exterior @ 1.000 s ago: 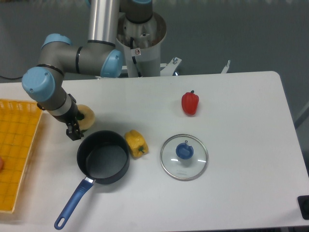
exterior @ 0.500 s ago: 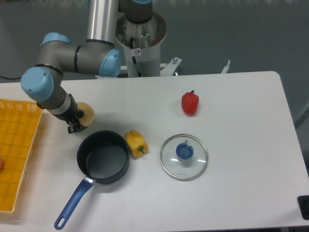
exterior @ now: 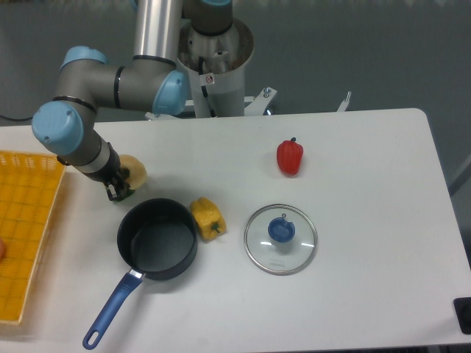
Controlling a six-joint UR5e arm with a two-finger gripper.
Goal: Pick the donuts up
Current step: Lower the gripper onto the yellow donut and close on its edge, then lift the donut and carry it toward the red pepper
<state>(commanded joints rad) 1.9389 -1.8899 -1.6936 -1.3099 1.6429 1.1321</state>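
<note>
The donut (exterior: 137, 171) is a pale cream-yellow ring at the left of the white table, just above the pot. The arm's wrist hides its left part and its hole. My gripper (exterior: 118, 191) points down at the donut's lower left edge. Its dark fingers look closed on the ring's rim, and the ring appears slightly raised with them. A small green patch shows by the fingertips; I cannot tell what it is.
A dark blue pot (exterior: 157, 239) with a blue handle sits right below the gripper. A deeper-yellow pepper (exterior: 207, 218) lies beside the pot. A glass lid (exterior: 280, 238) and a red pepper (exterior: 290, 157) are further right. An orange basket (exterior: 26, 220) stands at the left edge.
The gripper has barely moved and is still near the pot's rim. The donut has shifted slightly.
</note>
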